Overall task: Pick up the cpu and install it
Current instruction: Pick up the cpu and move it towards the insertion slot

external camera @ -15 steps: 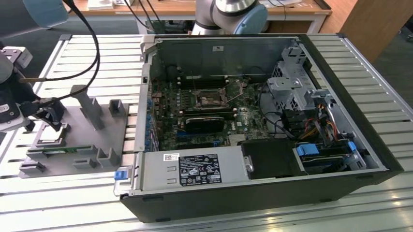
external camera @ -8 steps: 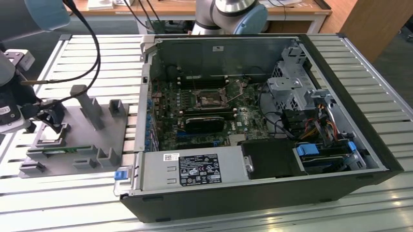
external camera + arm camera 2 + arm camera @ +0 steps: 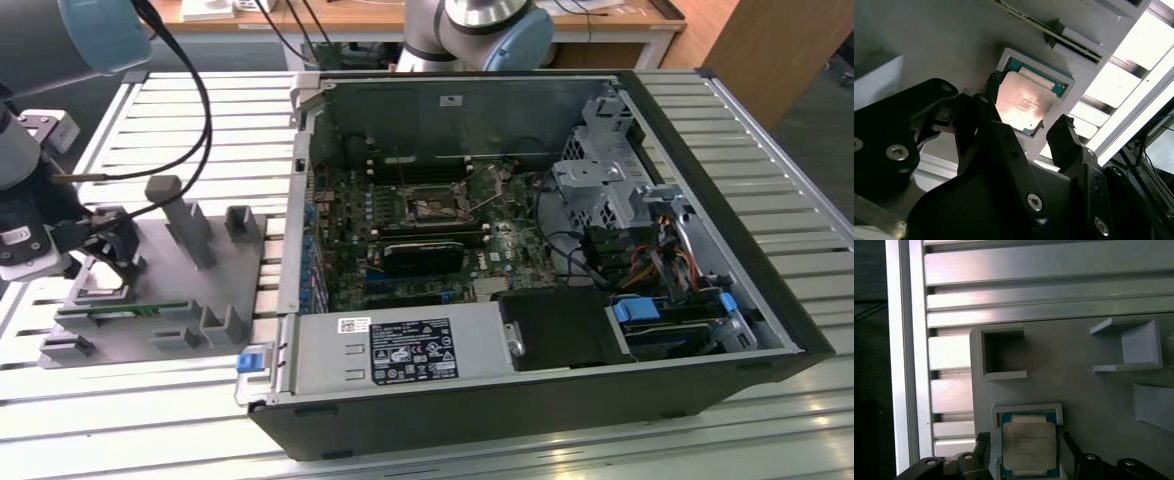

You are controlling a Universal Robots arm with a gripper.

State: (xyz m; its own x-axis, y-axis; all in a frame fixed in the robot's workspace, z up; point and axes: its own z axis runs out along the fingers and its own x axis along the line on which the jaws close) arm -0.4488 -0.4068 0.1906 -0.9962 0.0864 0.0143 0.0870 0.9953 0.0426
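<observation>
Here the claw (image 3: 1026, 107) straddles the cpu (image 3: 1023, 100) in its grey holder (image 3: 1026, 407), spread apart, seemingly not touching.

The exterior view looks down from high and well back, taking in the slatted worktop (image 3: 787, 200), the open computer case (image 3: 534, 400) and the grey fixture (image 3: 200, 270) at the exterior view's left. Both wrist views hang close above that fixture, facing down past the fingers (image 3: 1069, 145) (image 3: 982, 450) — they share the cpu (image 3: 1021, 102) (image 3: 1029, 445) in its pocket.
</observation>
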